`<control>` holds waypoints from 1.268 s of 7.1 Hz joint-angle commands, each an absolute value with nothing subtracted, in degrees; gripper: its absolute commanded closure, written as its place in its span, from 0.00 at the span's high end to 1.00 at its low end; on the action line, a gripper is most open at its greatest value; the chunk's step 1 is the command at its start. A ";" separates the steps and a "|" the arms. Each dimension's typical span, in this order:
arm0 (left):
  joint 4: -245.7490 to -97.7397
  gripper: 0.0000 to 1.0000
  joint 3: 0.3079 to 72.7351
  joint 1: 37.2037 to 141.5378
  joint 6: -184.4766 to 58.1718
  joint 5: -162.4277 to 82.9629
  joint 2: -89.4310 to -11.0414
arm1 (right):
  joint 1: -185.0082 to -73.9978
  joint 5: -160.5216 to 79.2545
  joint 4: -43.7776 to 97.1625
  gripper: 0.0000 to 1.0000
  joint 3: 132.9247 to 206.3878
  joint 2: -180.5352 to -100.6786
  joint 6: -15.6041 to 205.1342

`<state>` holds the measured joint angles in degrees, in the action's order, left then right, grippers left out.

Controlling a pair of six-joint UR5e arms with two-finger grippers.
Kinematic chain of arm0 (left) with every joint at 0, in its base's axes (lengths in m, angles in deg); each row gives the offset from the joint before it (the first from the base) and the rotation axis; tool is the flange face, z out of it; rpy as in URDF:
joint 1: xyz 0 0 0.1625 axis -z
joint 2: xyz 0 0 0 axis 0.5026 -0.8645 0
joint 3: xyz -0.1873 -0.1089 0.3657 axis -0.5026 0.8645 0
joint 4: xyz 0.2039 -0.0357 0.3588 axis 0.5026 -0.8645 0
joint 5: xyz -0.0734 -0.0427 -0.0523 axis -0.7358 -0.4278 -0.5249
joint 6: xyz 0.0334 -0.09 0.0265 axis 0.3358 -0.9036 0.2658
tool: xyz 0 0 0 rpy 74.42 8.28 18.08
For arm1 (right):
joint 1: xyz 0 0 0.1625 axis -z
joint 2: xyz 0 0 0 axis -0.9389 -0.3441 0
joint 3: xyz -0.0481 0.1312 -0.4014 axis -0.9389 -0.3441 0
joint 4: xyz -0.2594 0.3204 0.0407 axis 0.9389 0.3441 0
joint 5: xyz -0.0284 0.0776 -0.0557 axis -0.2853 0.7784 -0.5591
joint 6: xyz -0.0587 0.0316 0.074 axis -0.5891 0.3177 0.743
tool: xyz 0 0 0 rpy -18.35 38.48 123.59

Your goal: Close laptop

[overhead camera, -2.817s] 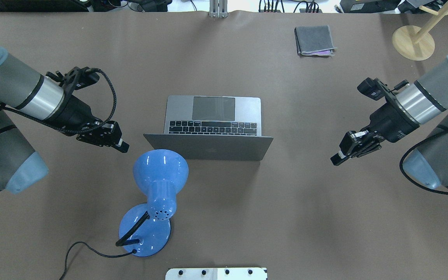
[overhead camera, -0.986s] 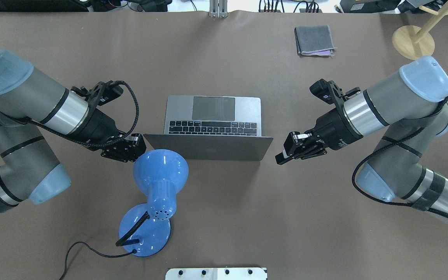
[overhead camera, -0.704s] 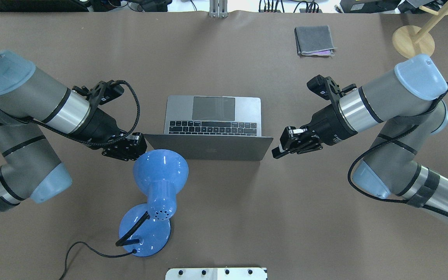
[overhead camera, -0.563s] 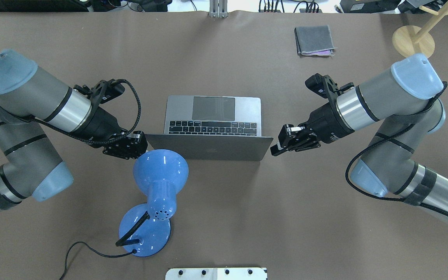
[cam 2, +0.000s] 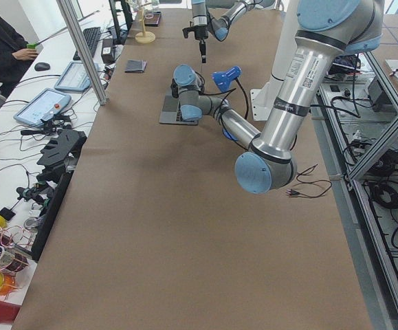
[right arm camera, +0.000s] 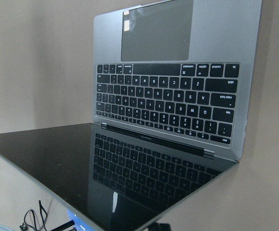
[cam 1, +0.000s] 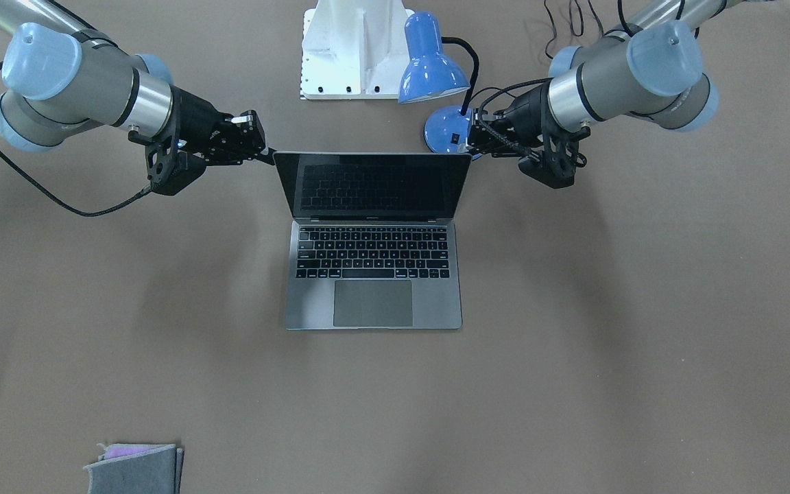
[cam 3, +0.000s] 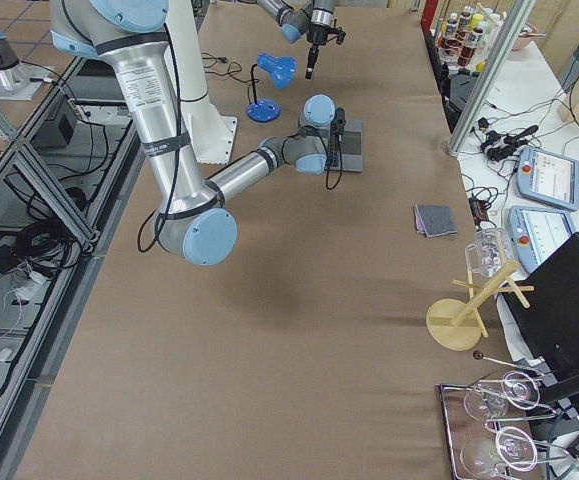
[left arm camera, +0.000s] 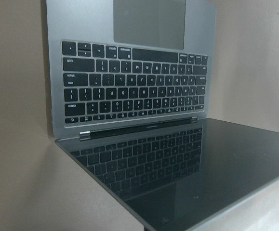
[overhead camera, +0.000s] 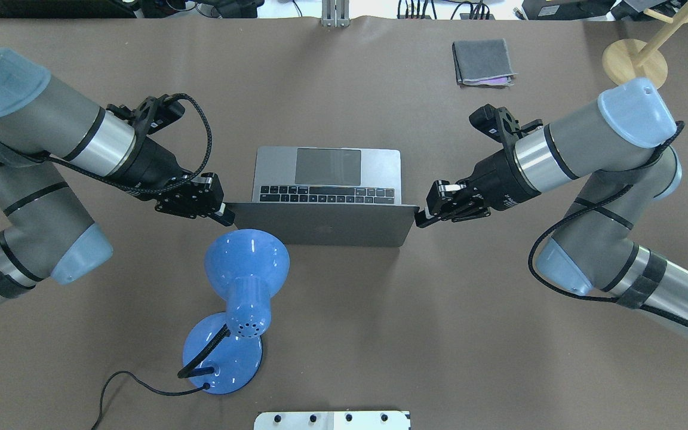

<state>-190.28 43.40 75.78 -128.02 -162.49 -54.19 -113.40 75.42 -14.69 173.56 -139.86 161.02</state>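
The space-grey laptop [overhead camera: 326, 173] stands open in the middle of the table, its lid back [overhead camera: 320, 227] toward me and its black screen [cam 1: 374, 185] facing away. My left gripper [overhead camera: 226, 216] is shut, its tip at the lid's upper left corner. My right gripper [overhead camera: 418, 219] is shut, its tip at the lid's upper right corner. In the front view the right gripper [cam 1: 268, 156] and left gripper [cam 1: 472, 143] flank the top of the screen. Both wrist views show the keyboard [left arm camera: 134, 91] [right arm camera: 168, 101] and glossy screen, with a dark fingertip just showing at the bottom edge.
A blue desk lamp [overhead camera: 245, 263] stands just in front of the lid's left half, close under my left gripper, its cord trailing left. A folded grey cloth [overhead camera: 482, 61] lies far right at the back. A wooden stand [overhead camera: 635, 64] is at the far right corner.
Both grippers have moved inward to the lid's upper corners; the left rose from beside the lamp shade. The lid's angle looks unchanged.
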 commanded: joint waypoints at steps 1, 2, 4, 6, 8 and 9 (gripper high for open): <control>-190.20 0.00 41.89 76.58 -127.96 -162.43 -55.42 | -115.30 75.30 -14.81 0.00 172.12 -138.83 161.06; -190.20 0.00 41.18 77.02 -128.05 -162.43 -56.21 | -115.75 75.30 -14.81 0.00 171.15 -138.13 161.06; -190.20 0.00 38.99 77.46 -128.05 -162.43 -57.61 | -115.84 74.60 -14.81 0.00 167.99 -135.85 161.06; -190.20 0.00 38.98 77.81 -128.31 -162.43 -57.98 | -120.29 80.18 -14.38 0.00 168.77 -136.36 160.62; -190.20 0.00 38.37 77.81 -128.23 -162.43 -57.98 | -124.61 88.09 -14.72 0.00 169.73 -137.94 158.78; -190.20 0.00 37.76 77.90 -128.05 -162.43 -58.06 | -124.28 89.26 -14.72 0.00 171.56 -138.30 159.12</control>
